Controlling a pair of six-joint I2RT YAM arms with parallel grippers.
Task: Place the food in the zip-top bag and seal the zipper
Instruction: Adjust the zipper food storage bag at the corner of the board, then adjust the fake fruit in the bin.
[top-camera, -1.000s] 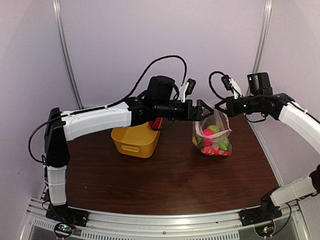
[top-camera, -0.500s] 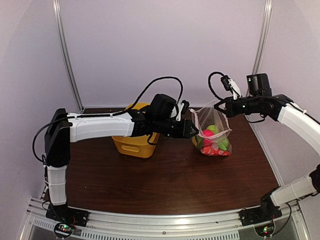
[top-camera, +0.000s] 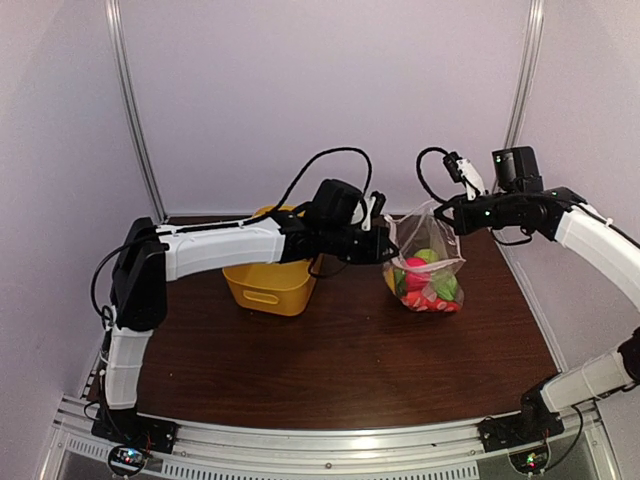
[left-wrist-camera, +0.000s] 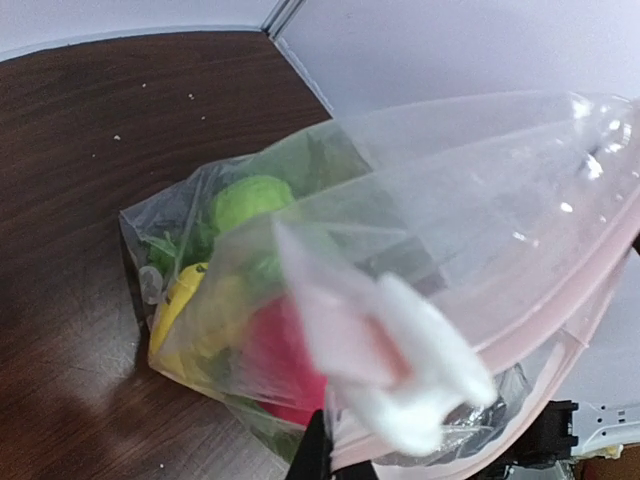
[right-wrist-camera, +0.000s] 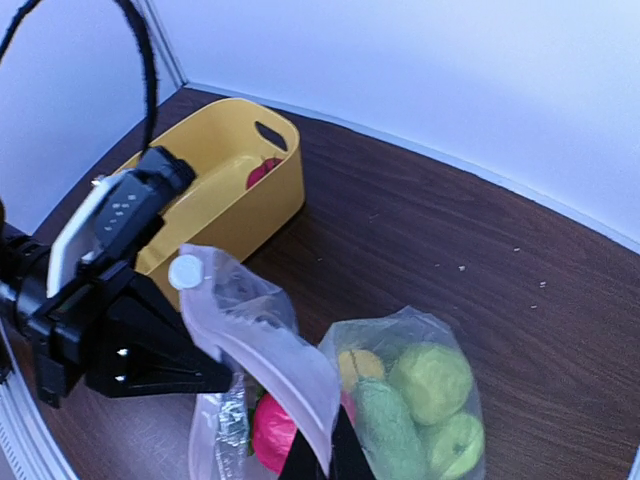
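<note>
The zip-top bag (top-camera: 425, 262) stands on the brown table with its top held up between both arms. Inside lies the food (top-camera: 428, 283): green balls (right-wrist-camera: 430, 380), a green cucumber (right-wrist-camera: 385, 432), a yellow piece (right-wrist-camera: 358, 365) and a pink-red ball (right-wrist-camera: 268, 432). My left gripper (top-camera: 388, 247) is shut on the bag's left top edge, its tips (left-wrist-camera: 325, 440) pinching plastic just under the pink zipper (left-wrist-camera: 572, 318). At the right top corner, my right gripper (top-camera: 440, 213) is shut on the mouth strip (right-wrist-camera: 270, 345), which sags open between the two grips.
A yellow basket (top-camera: 268, 282) stands left of the bag, under the left arm; a small red piece (right-wrist-camera: 262, 172) lies in it. Walls close off the table at the back and the right. A black cable (top-camera: 330, 160) loops above the left wrist.
The left gripper was open beside the bag's mouth; it dipped, came onto the bag's left top edge and shut on it. The right gripper and bag stayed put.
</note>
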